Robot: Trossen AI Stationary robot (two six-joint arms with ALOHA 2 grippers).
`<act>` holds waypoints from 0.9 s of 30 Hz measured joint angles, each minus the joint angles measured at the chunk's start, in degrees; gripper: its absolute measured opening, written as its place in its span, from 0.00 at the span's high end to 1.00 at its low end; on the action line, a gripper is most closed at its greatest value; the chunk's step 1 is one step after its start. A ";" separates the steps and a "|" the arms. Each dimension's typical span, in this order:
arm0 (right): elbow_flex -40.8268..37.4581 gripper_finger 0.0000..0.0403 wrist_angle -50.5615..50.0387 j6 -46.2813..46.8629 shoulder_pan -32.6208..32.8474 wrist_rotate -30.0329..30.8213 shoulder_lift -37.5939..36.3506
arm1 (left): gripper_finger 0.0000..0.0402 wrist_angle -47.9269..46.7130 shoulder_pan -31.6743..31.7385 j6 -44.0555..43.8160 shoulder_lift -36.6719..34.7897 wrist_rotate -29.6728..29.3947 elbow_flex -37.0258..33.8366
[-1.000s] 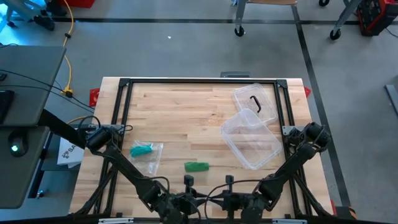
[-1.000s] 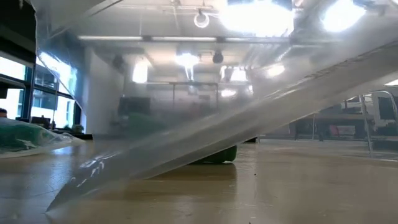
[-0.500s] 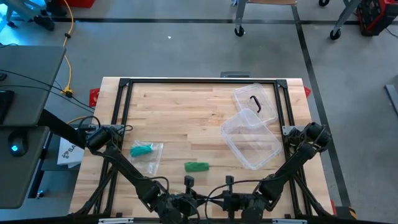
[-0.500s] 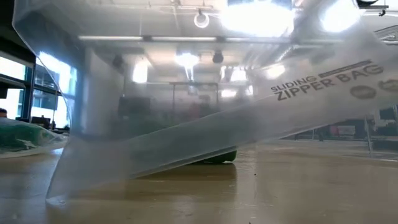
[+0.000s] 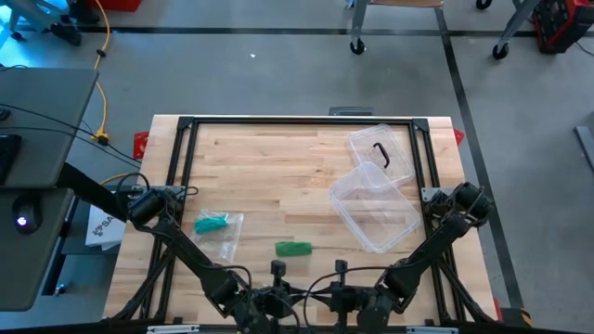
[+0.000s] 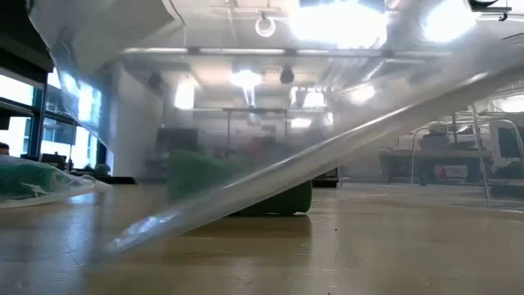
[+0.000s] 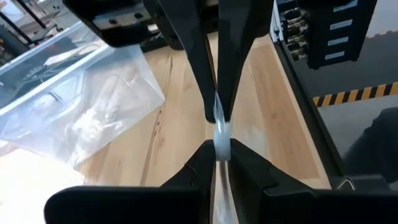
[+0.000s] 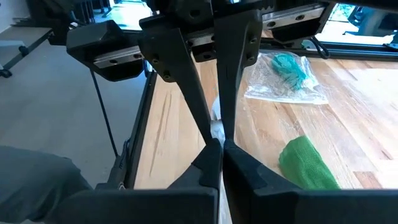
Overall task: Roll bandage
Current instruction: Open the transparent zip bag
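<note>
A green rolled bandage (image 5: 293, 248) lies on the wooden table near its front edge, and also shows as the bandage (image 8: 308, 165) in the right wrist view. A clear zipper bag (image 6: 286, 156) hangs slanting in front of the low camera, the bandage (image 6: 282, 201) visible behind it. My left gripper (image 7: 221, 149) and my right gripper (image 8: 216, 146) meet tip to tip over the table's near edge, both shut on that bag. My left gripper pinches a thin edge of the clear bag (image 7: 220, 127) between its two fingertips, right opposite the other arm's fingers. The bag hangs below, one lower end (image 6: 110, 246) down at the table. My right gripper pinches the same clear film (image 8: 215, 121) at its fingertips, facing the left gripper's fingers. Which part of the bag this is, I cannot tell.
A second clear bag with a teal item (image 5: 218, 227) lies left of the bandage. A clear plastic container (image 5: 376, 209) and its lid with a black handle (image 5: 380, 153) sit at the right. A black frame (image 5: 297, 121) borders the table.
The clear bag has swung and twisted in front of the low camera: half a second ago its printed face showed; now it slants more steeply and the bandage shows more plainly behind it. Both arms have stayed in place.
</note>
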 joint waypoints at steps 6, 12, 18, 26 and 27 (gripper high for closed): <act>0.00 1.00 0.19 0.00 0.13 0.24 0.00 | 0.88 -0.58 -0.05 -0.23 -0.02 2.30 -0.13; 0.00 1.00 0.26 0.15 0.15 0.42 -0.02 | 0.73 -2.03 0.06 -3.75 -0.15 3.83 -0.22; 0.00 1.00 0.24 0.19 0.13 0.37 -0.02 | 0.65 -0.70 -0.03 -0.11 -0.17 1.89 0.71; 0.00 1.00 0.24 0.14 0.13 0.17 -0.04 | 0.68 5.74 0.08 7.20 -0.31 -0.09 1.81; 0.00 1.00 0.24 0.22 0.13 0.15 -0.04 | 0.69 5.60 0.37 7.16 -0.31 0.56 1.81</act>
